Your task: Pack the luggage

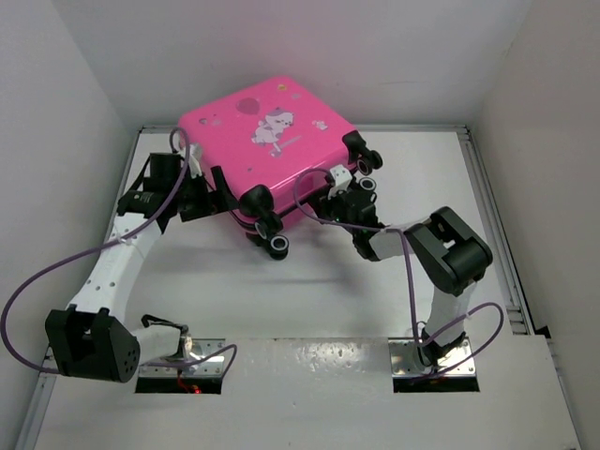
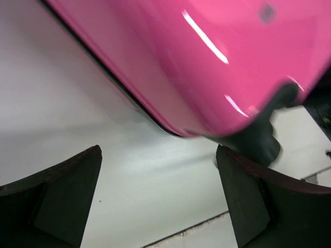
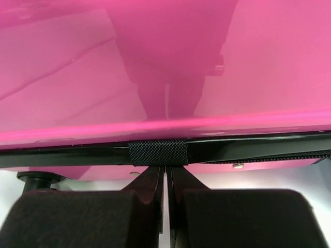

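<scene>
Right wrist view, closest in: the right claw [image 3: 165,178] is pinched fully together, its tips meeting just under a black woven tab [image 3: 158,151] on the zipper trim [image 3: 269,149]. Has it got the tab?

— From where I stand, I can't say. The tips touch its lower edge, but nothing shows between them. Beyond the trim there's only the glossy shell of the pink suitcase [image 3: 207,62].

And the left claw [image 2: 158,155]?

— Spread wide, holding nothing. There's bare table [image 2: 77,103] between its fingers. The suitcase's rounded corner sits ahead and above, with a dark blurred piece [image 2: 261,137], a wheel I'd guess, just ahead of one finger.

From overhead, the case lies zipped, printed side up, ahead of both claws, with its wheels [image 1: 278,246] on the edge nearest them.

— So I'd take this as work on the zipper seam. To do it well, first make sure the pinch really holds the tab. Then pull along the seam rather than away from it. The spread claw should brace that corner so the case doesn't slide on the smooth table.
</scene>
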Motion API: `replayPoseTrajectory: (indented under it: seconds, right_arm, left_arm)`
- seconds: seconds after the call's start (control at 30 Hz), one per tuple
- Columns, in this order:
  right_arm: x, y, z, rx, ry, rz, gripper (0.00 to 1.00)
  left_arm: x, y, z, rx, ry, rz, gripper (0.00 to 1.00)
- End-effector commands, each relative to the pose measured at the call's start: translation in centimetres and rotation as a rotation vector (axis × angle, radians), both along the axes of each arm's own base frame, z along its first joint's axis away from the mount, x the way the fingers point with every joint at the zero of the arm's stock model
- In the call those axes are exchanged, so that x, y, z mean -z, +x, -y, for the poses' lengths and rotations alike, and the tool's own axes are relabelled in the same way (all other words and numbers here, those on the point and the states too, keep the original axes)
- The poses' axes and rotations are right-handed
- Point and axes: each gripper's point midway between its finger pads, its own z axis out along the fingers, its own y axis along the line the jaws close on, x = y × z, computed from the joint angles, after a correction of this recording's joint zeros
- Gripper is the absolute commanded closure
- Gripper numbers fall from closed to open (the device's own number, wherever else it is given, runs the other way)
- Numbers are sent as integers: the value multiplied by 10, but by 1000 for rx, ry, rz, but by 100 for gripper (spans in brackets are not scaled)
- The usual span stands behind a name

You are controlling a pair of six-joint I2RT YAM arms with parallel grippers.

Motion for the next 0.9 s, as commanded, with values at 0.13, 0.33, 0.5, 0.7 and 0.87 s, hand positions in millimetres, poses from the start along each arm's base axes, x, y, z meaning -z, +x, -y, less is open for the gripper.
replayPoseTrajectory:
  seconds: [0.13,0.33,0.5,0.7,0.87]
  right_arm:
    - [-76,28,-64,-47,121,221,100]
    - [-67,21,-77,-51,112,211,100]
    - [-66,26,-67,17,93,219,100]
    - [-65,30,-55,75,57,245,100]
    - [-57,40,-31,168,31,227,100]
  left_arm:
    - [-54,-10,27,85,-54,117,3]
    - [-24,14,27,19,-7,35,3]
    - [13,5,32,27,27,-85,8]
    - [26,4,27,-22,95,-109,20]
    - [33,9,21,-70,89,-138,57]
